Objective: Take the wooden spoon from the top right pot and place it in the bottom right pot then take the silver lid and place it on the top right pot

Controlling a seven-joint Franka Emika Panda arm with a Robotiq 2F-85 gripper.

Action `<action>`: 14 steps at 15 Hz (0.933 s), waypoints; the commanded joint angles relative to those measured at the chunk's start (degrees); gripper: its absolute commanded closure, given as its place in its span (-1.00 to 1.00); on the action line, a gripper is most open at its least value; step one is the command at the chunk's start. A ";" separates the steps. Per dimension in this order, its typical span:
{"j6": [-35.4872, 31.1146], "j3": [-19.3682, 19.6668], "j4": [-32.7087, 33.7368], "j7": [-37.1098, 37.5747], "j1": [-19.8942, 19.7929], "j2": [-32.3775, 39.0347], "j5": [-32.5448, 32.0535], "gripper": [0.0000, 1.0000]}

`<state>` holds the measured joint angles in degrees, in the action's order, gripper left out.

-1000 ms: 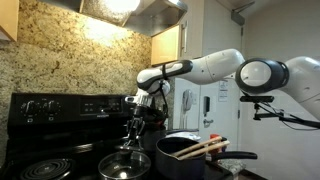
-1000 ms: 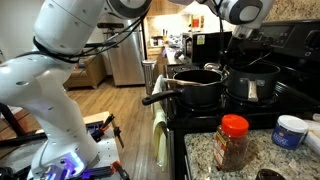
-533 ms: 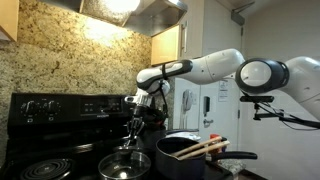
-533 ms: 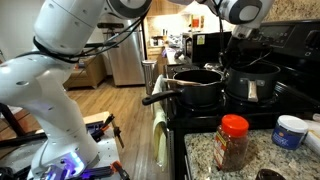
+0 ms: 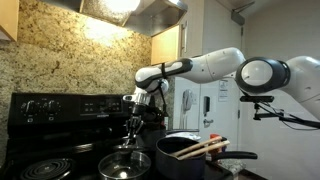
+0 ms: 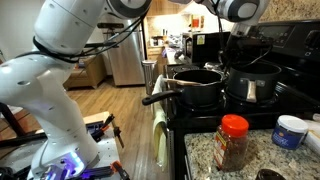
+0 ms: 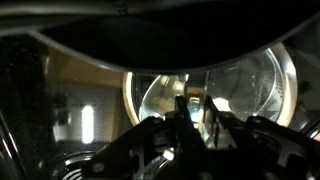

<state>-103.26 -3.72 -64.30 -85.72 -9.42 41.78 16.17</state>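
My gripper [image 5: 133, 138] points down over the stove with its fingers closed on the knob of the silver lid [image 5: 124, 166]. The wrist view shows the lid's shiny dome [image 7: 250, 80] under the fingers [image 7: 196, 112], with the knob between them. To the right stands the wide black pot [image 5: 178, 158], with the wooden spoon [image 5: 203, 148] and a second pale wooden utensil lying across its rim. In an exterior view the black pot [image 6: 195, 90] shows its long handle, a second black pot [image 6: 250, 90] stands to the right of it, and my gripper [image 6: 240, 52] is above the second pot.
A jar with an orange cap [image 6: 232, 142] and a blue tub with a white lid [image 6: 290, 130] stand on the granite counter beside the stove. The range hood [image 5: 130, 10] hangs low above my arm. The stove's black back panel [image 5: 60, 105] is behind the burners.
My gripper has closed on the lid's knob, with a very slight shift of my wrist.
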 commanded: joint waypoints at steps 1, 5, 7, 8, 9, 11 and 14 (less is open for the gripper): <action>0.18 -0.11 1.17 2.66 0.64 -1.96 -2.74 0.76; -0.38 -0.03 1.54 3.70 1.28 -3.41 -4.25 0.76; -0.39 -0.09 1.79 3.91 1.44 -3.85 -4.57 0.76; -0.43 -0.19 1.94 4.02 1.49 -4.02 -4.57 0.76; -0.48 -0.29 2.12 4.10 1.57 -4.17 -4.54 0.76; -0.56 0.40 2.29 3.42 2.31 -4.32 -3.99 0.76; -0.08 -0.04 2.75 2.54 2.66 -4.58 -3.53 0.76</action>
<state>-103.67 -3.63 -61.91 -83.48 -7.40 38.61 13.02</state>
